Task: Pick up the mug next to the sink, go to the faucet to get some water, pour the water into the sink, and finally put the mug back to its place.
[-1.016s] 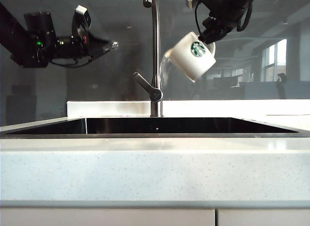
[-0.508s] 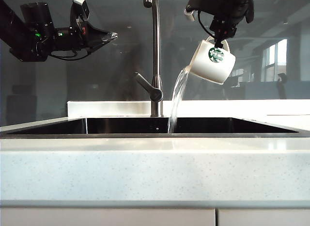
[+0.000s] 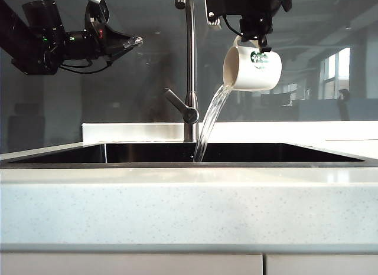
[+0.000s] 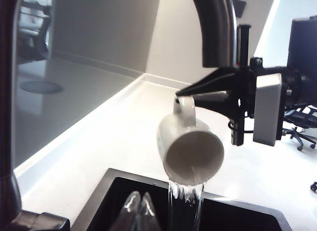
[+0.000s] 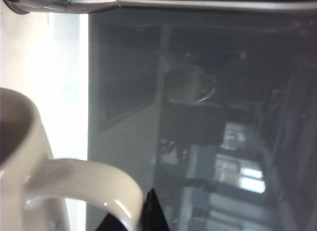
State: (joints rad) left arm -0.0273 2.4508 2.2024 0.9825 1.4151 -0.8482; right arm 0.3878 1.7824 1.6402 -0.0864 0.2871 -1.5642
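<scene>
The white mug [image 3: 252,68] with the green logo lies tipped on its side high over the sink [image 3: 248,152], its mouth toward the faucet [image 3: 190,62]. A stream of water [image 3: 208,123] runs from its rim into the dark basin. My right gripper [image 3: 258,43] comes from above and is shut on the mug's loop handle [image 5: 89,176]; one dark finger [image 5: 151,211] shows beside the loop. My left gripper [image 3: 136,41] hangs high at the left, shut and empty, its tips [image 4: 141,208] pointing toward the mug [image 4: 190,149].
The faucet's lever [image 3: 177,102] angles out to the left at its base. The pale speckled countertop [image 3: 189,204] runs along the sink's front edge, and a white ledge [image 3: 130,131] stands behind the basin under a dark glossy wall.
The right gripper has rolled the mug from a slant to nearly level and carried it left toward the faucet. The stream has grown fuller. The left gripper rose slightly.
</scene>
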